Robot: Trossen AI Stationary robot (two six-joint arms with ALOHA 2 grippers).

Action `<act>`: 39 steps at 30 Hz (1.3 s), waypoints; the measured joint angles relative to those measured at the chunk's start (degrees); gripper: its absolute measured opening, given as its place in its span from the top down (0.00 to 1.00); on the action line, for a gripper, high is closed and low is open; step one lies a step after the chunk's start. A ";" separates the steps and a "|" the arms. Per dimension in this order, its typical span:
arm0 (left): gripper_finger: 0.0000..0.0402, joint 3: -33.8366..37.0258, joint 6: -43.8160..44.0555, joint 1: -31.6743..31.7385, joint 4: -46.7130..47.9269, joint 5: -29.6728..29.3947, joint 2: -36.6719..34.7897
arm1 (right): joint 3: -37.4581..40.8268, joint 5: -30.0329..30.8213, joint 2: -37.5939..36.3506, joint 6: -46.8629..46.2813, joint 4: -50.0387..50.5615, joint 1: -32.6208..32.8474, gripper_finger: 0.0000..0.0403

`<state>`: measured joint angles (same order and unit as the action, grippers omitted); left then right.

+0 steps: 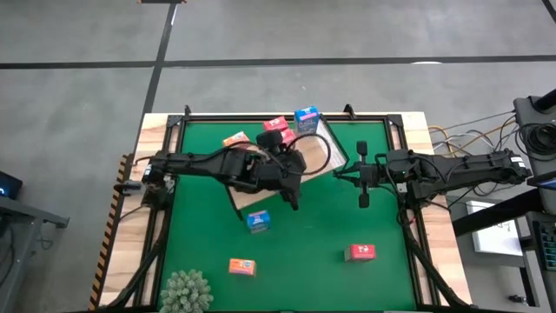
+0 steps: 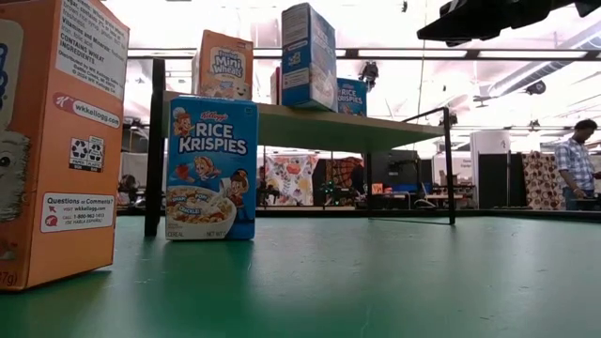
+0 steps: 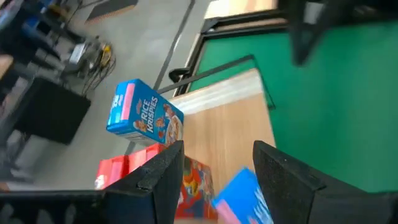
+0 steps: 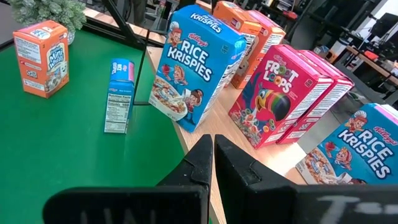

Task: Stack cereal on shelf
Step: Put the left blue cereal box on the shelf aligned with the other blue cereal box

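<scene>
The left arm reaches from the left side of the surface point(image 1: 217, 287) toward the middle, bent at the elbow, its wrist over the light-wood shelf point(image 1: 317, 148). The left gripper point(image 3: 214, 171) hangs above the board with its 2 dark, blocky fingers point(image 3: 163, 171) spread and nothing between them; a blue Rice Krispies box point(image 3: 239, 196) stands just below the gap, on the wood. The right arm stretches in level from the right edge, its right gripper point(image 4: 213, 163) near the shelf's right end, the fingers pressed together and empty.

The shelf is a wide, flat, pale wooden board with visible grain, edged in thin dark metal and raised on slim black posts. On it stand small rectangular printed cardboard boxes: an upright blue Rice Krispies box point(image 4: 196, 65), 2 pink-red Froot Loops boxes point(image 4: 277, 93) side by side, 2 orange boxes point(image 4: 239, 25) beyond them, and a second blue box point(image 4: 354, 152) nearest the right wrist camera.

The surface is a smooth green mat in a dark frame. Standing on it, off the shelf, are 1 blue box point(image 1: 258, 221) just in front of the board, 1 orange Mini-Wheats box point(image 1: 242, 267), and 1 pink-red box point(image 1: 360, 253) well apart to the right. A fuzzy green plant point(image 1: 186, 292) sits at the front edge.
</scene>
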<state>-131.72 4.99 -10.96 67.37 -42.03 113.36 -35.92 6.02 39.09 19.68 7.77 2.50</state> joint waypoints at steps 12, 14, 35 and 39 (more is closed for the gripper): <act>0.58 -1.55 -1.36 -8.67 15.29 6.51 -0.55 | 0.00 0.02 0.00 0.46 0.05 0.00 0.98; 0.59 -0.74 -1.28 -9.25 15.31 7.24 -0.18 | 0.00 0.02 0.00 0.44 0.04 0.00 0.98; 0.94 17.72 -3.21 -5.26 9.58 2.35 -0.10 | 0.00 0.02 0.00 0.42 0.02 -0.02 0.98; 0.98 19.16 -3.39 -2.73 5.31 2.19 -0.08 | 0.00 0.02 0.00 0.42 0.02 0.00 0.98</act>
<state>-112.56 1.60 -13.69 72.69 -39.84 113.27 -35.92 6.04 39.09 20.10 7.79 2.50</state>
